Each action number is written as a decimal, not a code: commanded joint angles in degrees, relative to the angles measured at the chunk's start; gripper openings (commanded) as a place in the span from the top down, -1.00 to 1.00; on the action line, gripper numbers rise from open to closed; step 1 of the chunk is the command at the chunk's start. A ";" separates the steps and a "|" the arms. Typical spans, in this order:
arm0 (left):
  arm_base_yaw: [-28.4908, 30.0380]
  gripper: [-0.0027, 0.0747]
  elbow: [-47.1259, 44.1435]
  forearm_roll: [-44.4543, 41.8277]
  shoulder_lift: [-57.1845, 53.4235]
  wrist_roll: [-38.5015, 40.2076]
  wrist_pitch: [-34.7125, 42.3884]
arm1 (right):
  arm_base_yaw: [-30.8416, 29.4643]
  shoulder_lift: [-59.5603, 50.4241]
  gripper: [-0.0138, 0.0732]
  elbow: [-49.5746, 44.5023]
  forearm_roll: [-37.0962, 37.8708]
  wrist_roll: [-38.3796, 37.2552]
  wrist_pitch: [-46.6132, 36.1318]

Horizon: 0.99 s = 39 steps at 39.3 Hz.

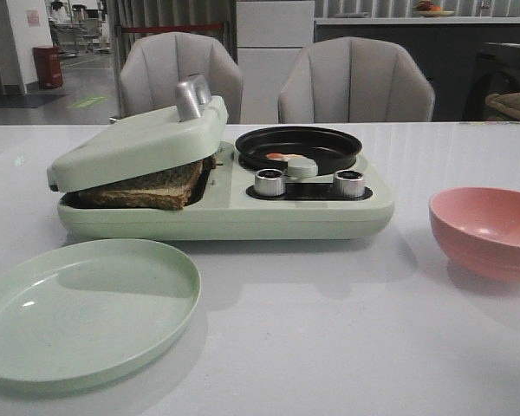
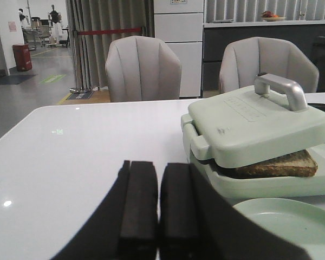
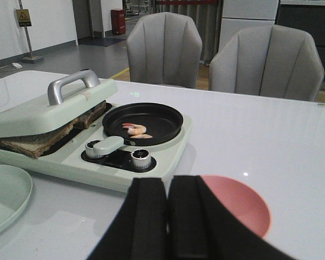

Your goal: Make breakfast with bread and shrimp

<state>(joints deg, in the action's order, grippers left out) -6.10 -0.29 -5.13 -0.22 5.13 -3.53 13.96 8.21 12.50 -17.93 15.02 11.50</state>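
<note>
Resting under the breakfast maker's (image 1: 243, 204) lid (image 1: 139, 143), the bread (image 1: 147, 192) is pressed; the shrimp (image 3: 135, 130) lies in its pan (image 3: 143, 123) — both grippers' fingers (image 2: 138, 203) are seen closed, empty — the lid is best lifted by its handle (image 1: 192, 95).

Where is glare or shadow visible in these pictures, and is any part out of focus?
Front view: soft shadows lie under the plate and bowl; a small highlight sits on the plate. Left wrist view: bright glare spots on the table; the left claw is dark and slightly blurred. Right wrist view: the shrimp is sharp; the right claw is soft.
</note>
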 commanded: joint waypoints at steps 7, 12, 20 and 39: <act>-0.04 0.64 -1.26 0.43 -1.09 0.71 4.14 | 0.08 0.55 0.33 1.08 -0.16 0.60 -5.20; -0.04 0.64 -1.26 0.43 -1.09 0.71 4.14 | -1.36 0.44 0.33 1.01 2.42 0.43 -4.01; -0.04 0.64 -1.26 0.43 -1.09 0.71 4.14 | -7.00 -1.80 0.33 -2.39 8.84 -7.61 -9.20; -0.04 0.64 -1.26 0.43 -0.96 0.71 4.14 | -12.06 -10.02 0.33 -13.04 17.02 -15.02 -12.95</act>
<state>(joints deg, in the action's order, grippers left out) -6.10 -0.29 -5.13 -0.22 5.13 -3.53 2.17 -0.62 -1.55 -3.66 2.28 3.19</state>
